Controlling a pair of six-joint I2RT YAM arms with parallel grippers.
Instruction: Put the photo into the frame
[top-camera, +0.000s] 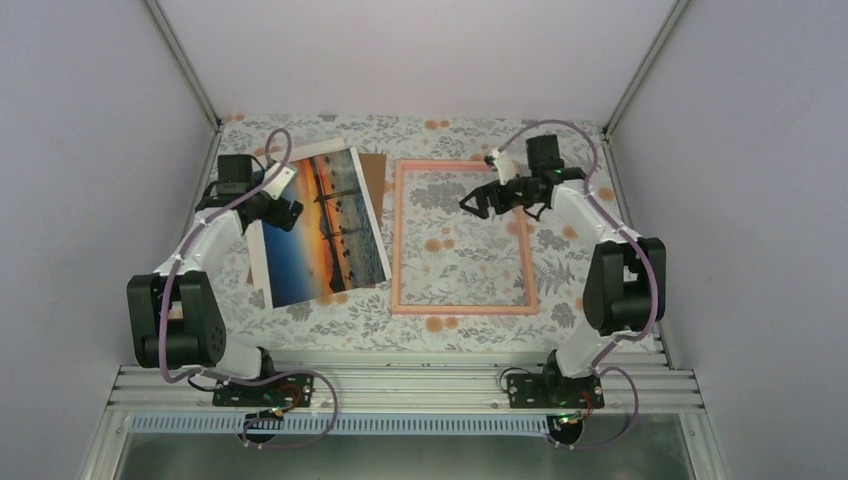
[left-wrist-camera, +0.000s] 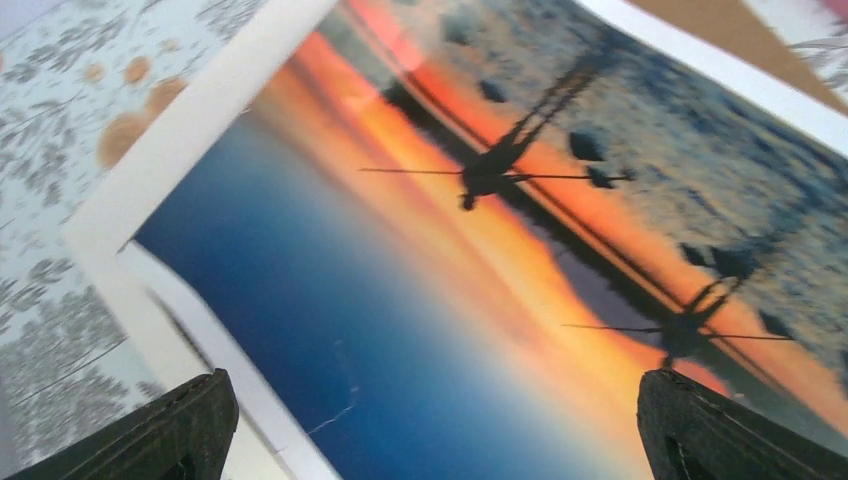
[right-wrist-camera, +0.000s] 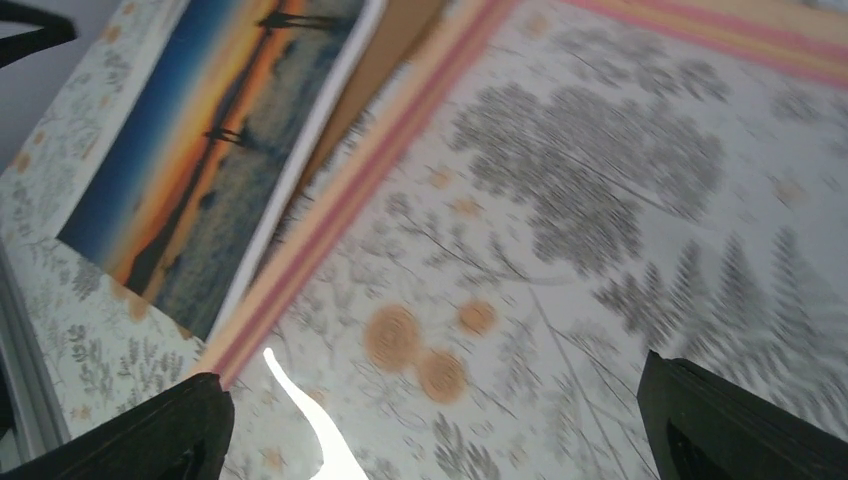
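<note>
**Item 1. Large rectangular paper print, orange sunset over blue water, white border** (top-camera: 322, 228). It lies face up and skewed on the left half of the floral-patterned counter (top-camera: 330, 325), over a plain brown cardboard board (top-camera: 375, 168) that shows at its far right corner. It sits just beside the frame, not within it.

**Item 2. Thin flat pink rectangular frame** (top-camera: 398, 240). It lies flat, right of centre, with only counter showing through its opening. It is probably laid out to receive the print.

**Item 3. Left tool** (top-camera: 285, 213). It is moving quickly above the print's left part, with fingers (left-wrist-camera: 170, 430) spread wide and nothing between them, likely heading for a pickup. The elbow is raised and the forearm reaches forward.

**Item 4. Right tool** (top-camera: 482, 203). It hovers over the frame's far end, wide and empty. The elbow is high at the right, and the forearm is angled inward.
</note>
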